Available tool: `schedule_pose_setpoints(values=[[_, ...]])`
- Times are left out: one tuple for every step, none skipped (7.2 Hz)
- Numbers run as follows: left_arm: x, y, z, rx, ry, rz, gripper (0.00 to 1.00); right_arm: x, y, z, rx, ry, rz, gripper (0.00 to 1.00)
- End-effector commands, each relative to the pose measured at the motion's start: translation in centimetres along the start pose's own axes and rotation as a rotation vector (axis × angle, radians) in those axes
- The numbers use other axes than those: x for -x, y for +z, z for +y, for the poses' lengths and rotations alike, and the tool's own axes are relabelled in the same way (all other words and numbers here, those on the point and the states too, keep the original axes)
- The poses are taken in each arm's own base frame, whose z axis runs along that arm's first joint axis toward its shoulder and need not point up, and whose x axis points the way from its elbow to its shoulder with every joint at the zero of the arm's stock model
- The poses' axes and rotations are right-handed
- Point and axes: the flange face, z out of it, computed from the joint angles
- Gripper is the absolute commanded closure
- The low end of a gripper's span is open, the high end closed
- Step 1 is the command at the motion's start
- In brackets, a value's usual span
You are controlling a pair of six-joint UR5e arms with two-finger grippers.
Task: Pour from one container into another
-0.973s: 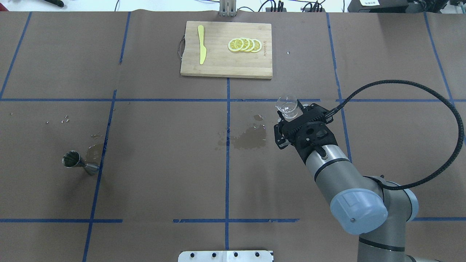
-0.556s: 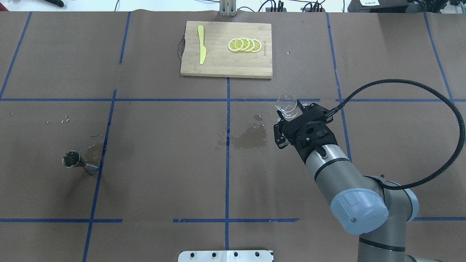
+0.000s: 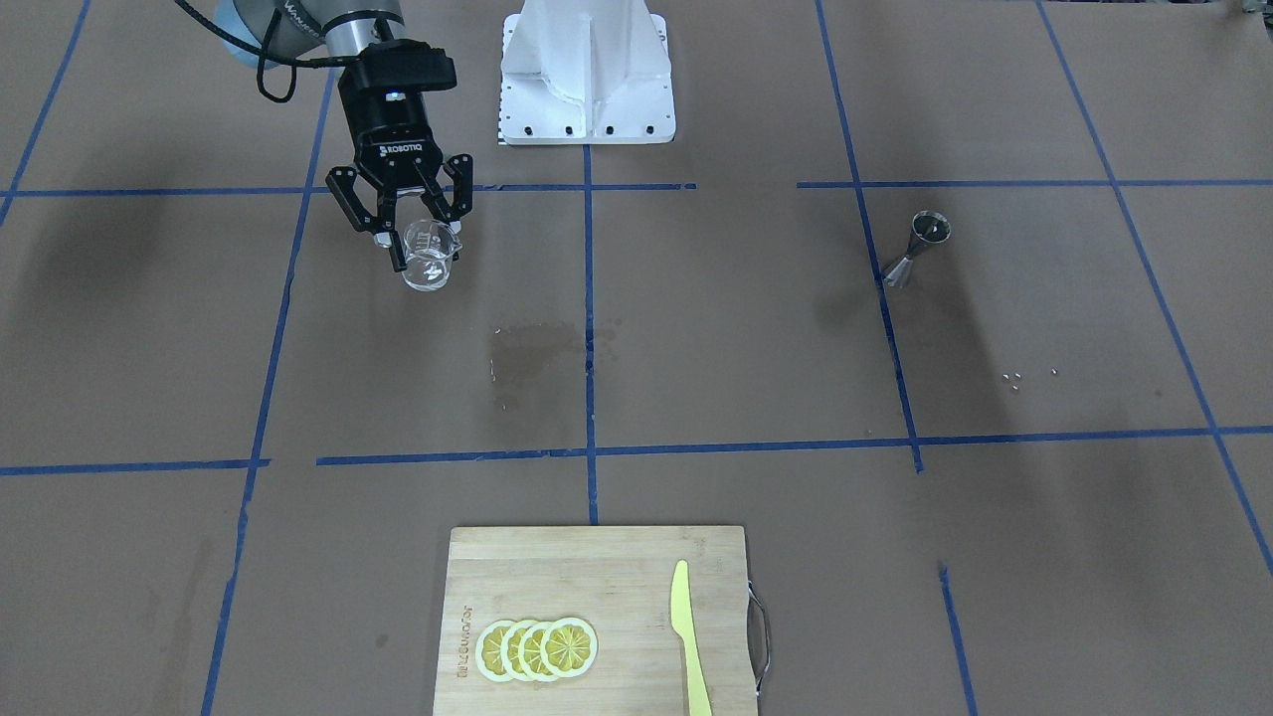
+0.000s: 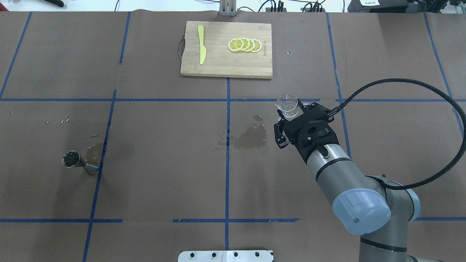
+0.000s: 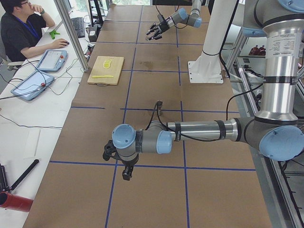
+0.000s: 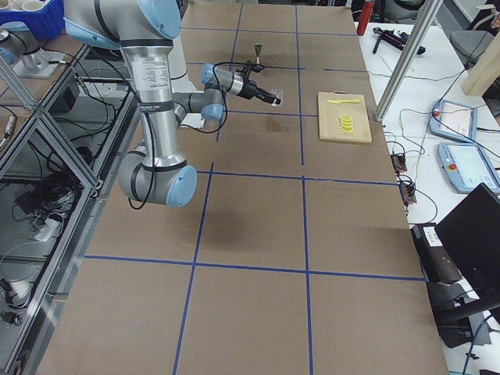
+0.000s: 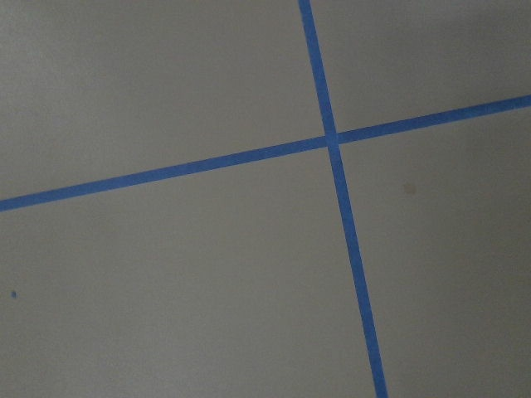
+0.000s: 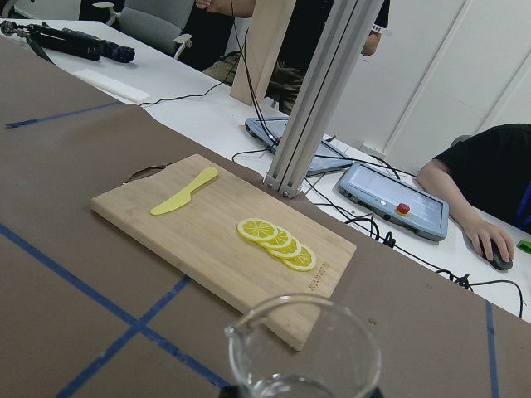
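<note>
My right gripper point(image 4: 291, 115) is shut on the clear glass beaker point(image 4: 287, 105), one container, and holds it about upright above the table, right of centre. The front view shows the same beaker point(image 3: 430, 257) between the black fingers point(image 3: 398, 254). Its rim point(image 8: 303, 348) fills the bottom of the right wrist view. The steel jigger point(image 4: 78, 162), another container, stands alone far off on the left side, also seen in the front view point(image 3: 920, 247). My left gripper point(image 5: 124, 171) hangs low over the paper only in the left side view, and it is open.
A bamboo cutting board point(image 4: 218, 62) with lemon slices point(image 4: 244, 44) and a yellow knife point(image 4: 201, 43) lies at the far middle. A wet stain point(image 4: 251, 140) marks the paper beside the right gripper. A person sits at the table's far side point(image 5: 23, 33).
The right arm has shifted only very slightly, with the beaker still held at nearly the same spot. The jigger has not moved.
</note>
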Motion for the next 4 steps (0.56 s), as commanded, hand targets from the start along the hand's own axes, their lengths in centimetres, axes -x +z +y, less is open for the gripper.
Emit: schedule_pose_setpoints(values=[[0.1,0.0,0.5,-0.004,-0.002,0.005,0.0,-2.9,-1.2,2.1,0.003,0.071,0.002,1.0],[0.1,0.0,0.5,-0.004,-0.002,0.005,0.0,-5.2,-2.1,3.9,0.012,0.078,0.01,1.0],[-0.1,-0.2,0.4,-0.008,0.003,0.004,0.0,-7.1,-2.2,6.4,0.009,0.086,0.016,1.0],[-0.1,-0.1,0.6,-0.007,0.005,0.004,0.0,-8.2,-1.9,8.4,0.011,0.153,0.025,1.0]])
